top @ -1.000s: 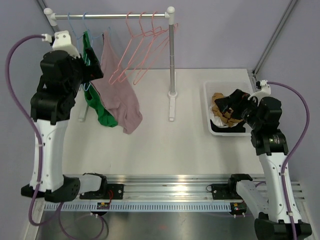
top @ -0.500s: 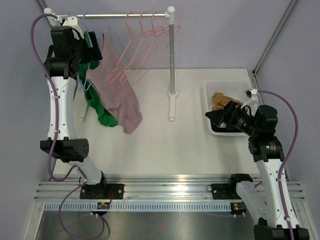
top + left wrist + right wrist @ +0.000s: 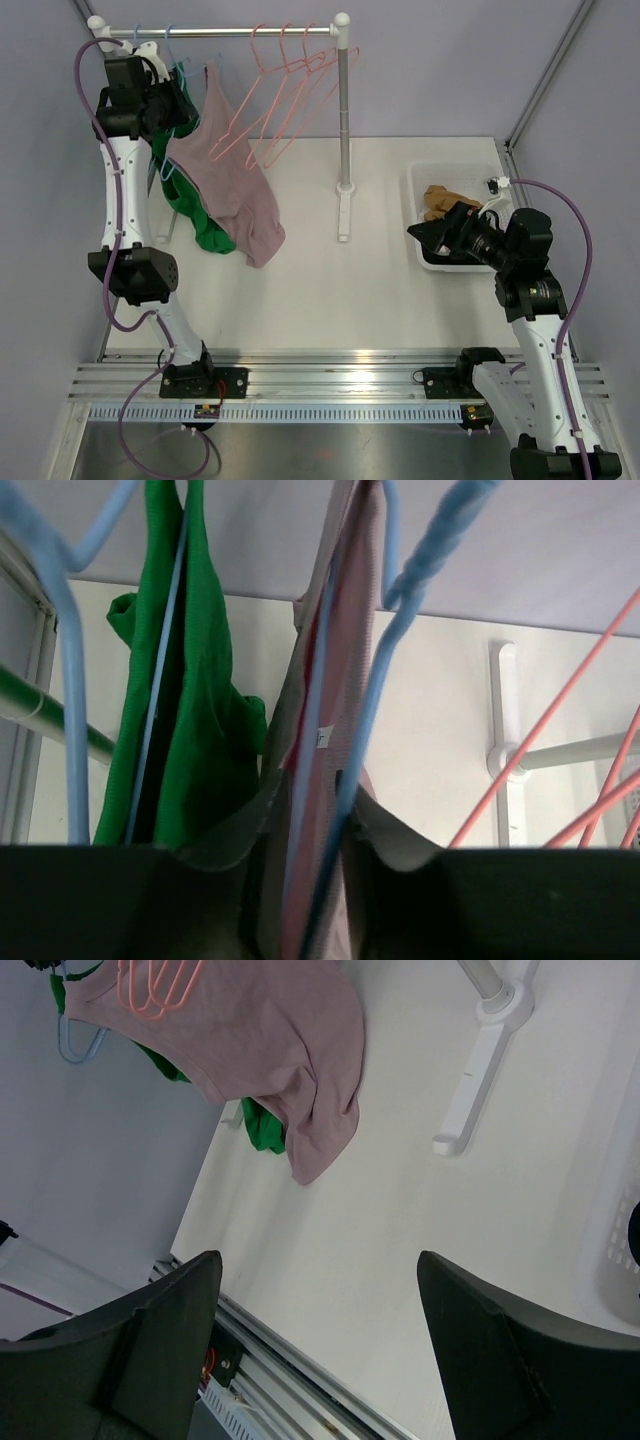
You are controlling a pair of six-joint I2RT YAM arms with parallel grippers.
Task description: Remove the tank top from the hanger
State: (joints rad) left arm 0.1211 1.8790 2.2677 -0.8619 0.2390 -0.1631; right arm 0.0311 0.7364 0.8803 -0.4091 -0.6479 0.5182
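The mauve tank top (image 3: 235, 190) hangs from a blue hanger (image 3: 400, 630) at the left end of the rail (image 3: 220, 32). My left gripper (image 3: 185, 110) is up at its shoulder. In the left wrist view the left gripper (image 3: 310, 810) is shut on the tank top (image 3: 335, 680), with the blue hanger wire between the fingers as well. My right gripper (image 3: 420, 232) hovers high at the left rim of the white bin (image 3: 415, 200). The right gripper (image 3: 320, 1290) is open and empty, and the tank top (image 3: 260, 1040) shows far off in its view.
A green garment (image 3: 195, 215) hangs on another blue hanger just left of the tank top. Three empty pink hangers (image 3: 285, 90) hang toward the rail's right end. The rack post (image 3: 345, 110) stands mid-table. The bin holds brown clothes (image 3: 438, 200).
My left arm came down at the rail and its gripper closed from wide open onto the tank top's shoulder. My right gripper drew back from over the bin to its left rim.
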